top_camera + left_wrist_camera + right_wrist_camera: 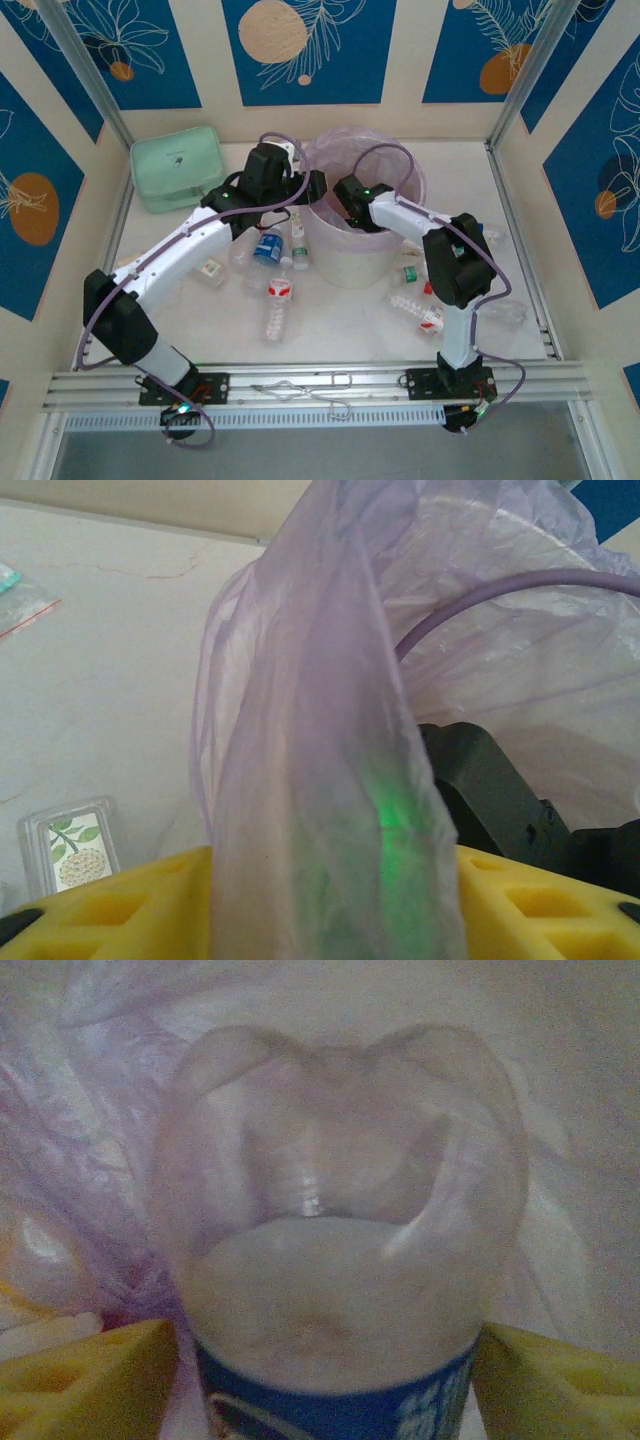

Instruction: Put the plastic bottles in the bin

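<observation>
The bin [350, 262] is a white bucket lined with a pink bag [330, 680], standing mid-table. My right gripper [350, 203] reaches down inside it. In the right wrist view a blue-labelled plastic bottle [335, 1290] sits base-away between the yellow fingers [90, 1370] of my right gripper [325, 1370], with a thin gap on the left side, jaws open. My left gripper [312, 188] is at the bin's left rim, and a fold of the bag runs between the fingers of that gripper [335, 880], loose. Loose bottles lie left [268, 247], [280, 292] and right [418, 310] of the bin.
A mint-green pouch [178, 167] lies at the back left. A small clear box with a floral print [70, 848] sits left of the bin, also on the table in the top view [212, 272]. More bottles [505, 312] lie near the right arm.
</observation>
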Robot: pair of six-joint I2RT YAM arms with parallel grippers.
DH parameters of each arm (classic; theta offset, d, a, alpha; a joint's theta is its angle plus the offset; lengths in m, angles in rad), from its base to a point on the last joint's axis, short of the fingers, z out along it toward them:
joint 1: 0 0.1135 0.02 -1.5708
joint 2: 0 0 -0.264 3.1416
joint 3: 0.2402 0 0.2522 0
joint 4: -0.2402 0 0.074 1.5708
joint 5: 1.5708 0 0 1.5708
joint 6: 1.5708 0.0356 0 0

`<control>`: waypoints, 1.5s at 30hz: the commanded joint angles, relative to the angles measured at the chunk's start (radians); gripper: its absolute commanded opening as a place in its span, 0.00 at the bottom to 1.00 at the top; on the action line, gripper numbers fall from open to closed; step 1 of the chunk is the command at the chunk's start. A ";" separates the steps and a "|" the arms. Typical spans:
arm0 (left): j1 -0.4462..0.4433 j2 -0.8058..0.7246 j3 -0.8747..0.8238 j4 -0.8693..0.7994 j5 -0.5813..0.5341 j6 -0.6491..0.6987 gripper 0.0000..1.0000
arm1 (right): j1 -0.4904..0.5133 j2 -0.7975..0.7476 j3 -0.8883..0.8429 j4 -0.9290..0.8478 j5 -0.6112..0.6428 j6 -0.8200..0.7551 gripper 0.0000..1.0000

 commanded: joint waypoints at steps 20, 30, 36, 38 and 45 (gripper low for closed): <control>0.000 -0.023 -0.031 -0.055 -0.059 0.036 0.58 | -0.078 -0.408 0.430 -0.338 0.049 -0.059 0.99; -0.001 -0.025 -0.021 -0.054 -0.069 0.038 0.58 | -0.620 -0.398 0.314 -0.378 -0.158 0.226 0.99; -0.001 -0.028 -0.022 -0.057 -0.064 0.032 0.58 | -0.829 -0.353 0.090 -0.214 -0.199 0.442 0.99; -0.001 -0.032 -0.029 -0.051 -0.063 0.030 0.58 | -0.875 -0.328 0.008 -0.138 -0.251 0.506 0.99; -0.001 -0.046 -0.045 -0.019 -0.061 0.037 0.59 | -0.907 -0.164 -0.042 -0.043 -0.284 0.562 0.99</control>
